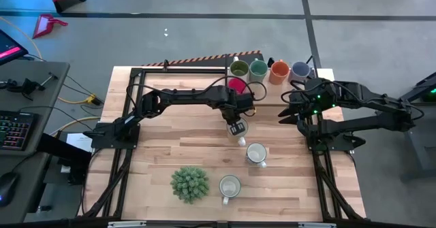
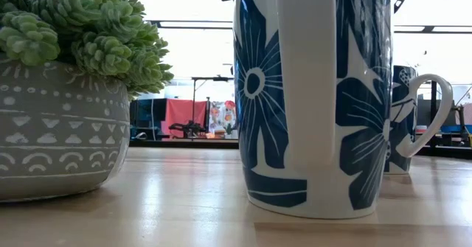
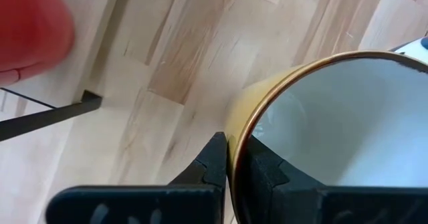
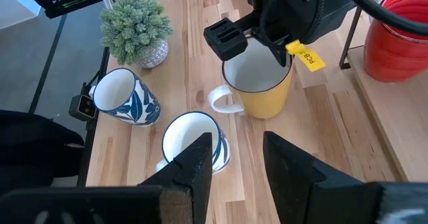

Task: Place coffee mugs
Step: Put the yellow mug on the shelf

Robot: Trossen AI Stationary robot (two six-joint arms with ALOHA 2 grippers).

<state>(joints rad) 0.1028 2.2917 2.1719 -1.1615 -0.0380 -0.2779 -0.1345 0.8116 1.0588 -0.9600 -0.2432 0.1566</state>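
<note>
A yellow mug point(image 4: 262, 90) with a white inside and a white handle stands upright in the middle of the table, and my left gripper point(image 3: 234, 150) is shut on it from above. Two white mugs with blue flowers stand nearer the near edge, one point(image 1: 256, 153) beside the other point(image 1: 229, 186). Olive point(image 1: 239, 69), teal point(image 1: 258, 69), orange point(image 1: 279, 71) and blue-grey point(image 1: 300, 70) mugs stand in a row at the far edge, with a red one point(image 1: 236, 85) in front of them. My right gripper point(image 4: 237, 154) is open and hovers right of the yellow mug, touching nothing. My left gripper pinches the yellow mug's rim point(image 3: 244, 127), one finger point(image 3: 264, 167) inside the mug and one point(image 3: 214, 160) outside. The fingers come from above, pointing down, on the side opposite the handle point(image 4: 221, 100). The mug is upright; whether its base rests on the table, I cannot tell.
A spiky green plant in a grey pot point(image 1: 189, 184) stands at the near edge, left of the nearest flowered mug. In the low view that mug point(image 2: 310, 99) and the pot point(image 2: 59, 129) fill the foreground. A black frame bar point(image 3: 50, 116) crosses the table near the red mug.
</note>
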